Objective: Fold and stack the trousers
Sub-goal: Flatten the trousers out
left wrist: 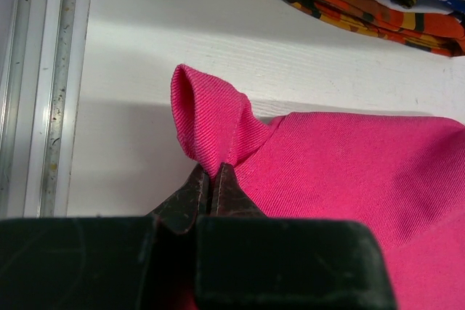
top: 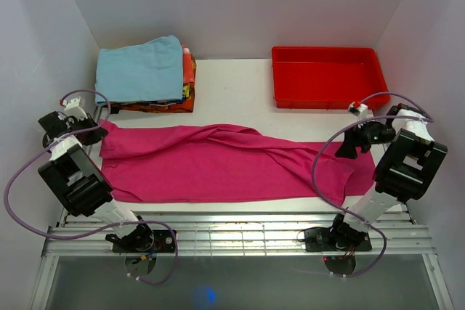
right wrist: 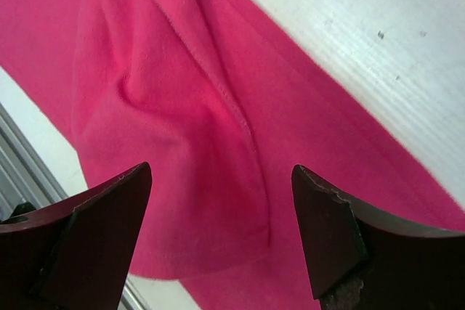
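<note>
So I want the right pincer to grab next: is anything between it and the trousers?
Nothing visible. The right pincer hangs open directly over the end of the trousers, with only pink cloth showing below its gap. The red tray sits farther back on the table, out of the path. The left pincer is shut on the opposite corner.

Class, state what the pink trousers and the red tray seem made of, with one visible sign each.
The trousers: woven cloth, likely cotton twill, matte; fine diagonal ribs and a stitched seam show. The red tray: probably rigid plastic, smooth, slightly glossy, straight moulded walls.
</note>
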